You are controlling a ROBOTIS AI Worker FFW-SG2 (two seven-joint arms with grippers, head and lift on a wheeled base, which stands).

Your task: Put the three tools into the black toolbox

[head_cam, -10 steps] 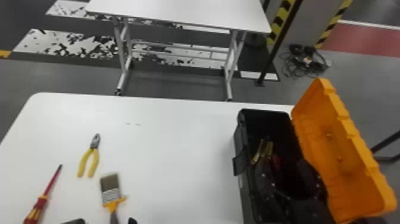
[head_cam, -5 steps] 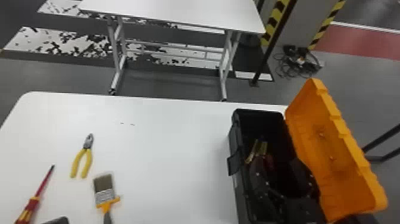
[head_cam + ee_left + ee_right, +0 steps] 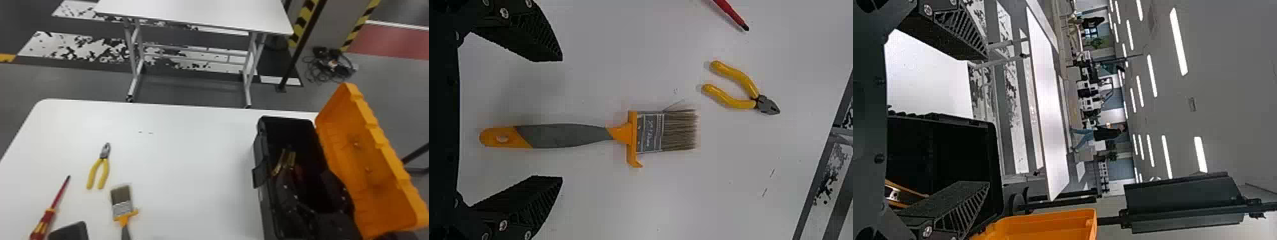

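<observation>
evidently at the pick-up stage: three tools on the table (image 3: 191, 166), none of them boxed. item one, paintbrush (image 3: 564, 136), flat on the table, bristles pointing away from the robot; apparently the piece in hand for this step. item two, pliers (image 3: 731, 92), yellow-handled, beyond the brush and to its left. item three, screwdriver (image 3: 50, 209), red, at far left.

left gripper (image 3: 562, 118): fingers wide apart, holding nothing. brush handle seen in the gap between them, touching neither; bristles out past the fingertips. clearance above the table: cannot tell.

next move, as judged: line up over the handle, lower, then close on its grey part.

black toolbox (image 3: 267, 210), right side of the table, orange lid (image 3: 360, 153) thrown open. inside, some yellowish pieces (image 3: 285, 162), kind unclear. right gripper (image 3: 988, 120): at the box, fingers well parted, nothing seen in their grip; likely to need moving aside before anything is put in.
</observation>
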